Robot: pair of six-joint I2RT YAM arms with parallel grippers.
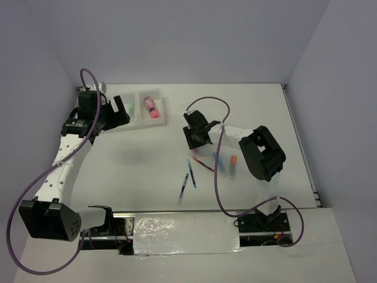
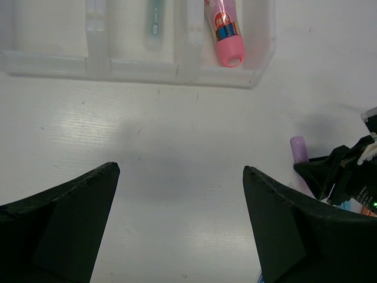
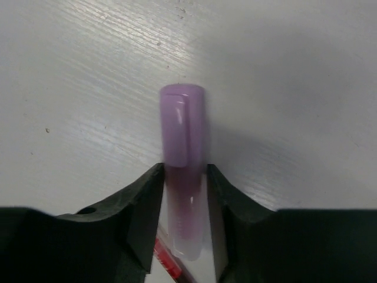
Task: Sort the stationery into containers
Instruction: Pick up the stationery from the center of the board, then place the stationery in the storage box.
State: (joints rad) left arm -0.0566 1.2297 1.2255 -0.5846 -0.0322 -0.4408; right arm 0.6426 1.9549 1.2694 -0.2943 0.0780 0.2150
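Across a flat white table (image 1: 118,177), two white-and-black robot arms sort stationery: the left gripper (image 2: 179,171) hangs spread wide and empty-handed before a row of three joined white translucent plastic bins (image 2: 147,73), while the right gripper (image 3: 185,167) sits low at mid-table, its black jaws set against both sides of a short lilac plastic highlighter (image 3: 182,118) lying flat on the surface. The bin at the row's right end in the overhead view holds a stubby pink tube (image 2: 224,29) with a red end; the middle bin holds a pale green highlighter (image 2: 154,23). Loose near the right gripper lie a blue highlighter (image 1: 219,162), an orange-capped white highlighter (image 1: 233,166), a thin blue pen (image 1: 192,175) and a thin red pen (image 1: 203,164), which runs just beside the lilac highlighter. The step in hand looks to be the pick-up: a square hold on the barrel below the cap, then a straight lift, should keep the red pen from being dragged, and the lilac highlighter will likely need lowering lengthwise into a bin little longer than itself. A blue-and-red band of print on the pink tube and a small mark on the green highlighter are too blurred to read
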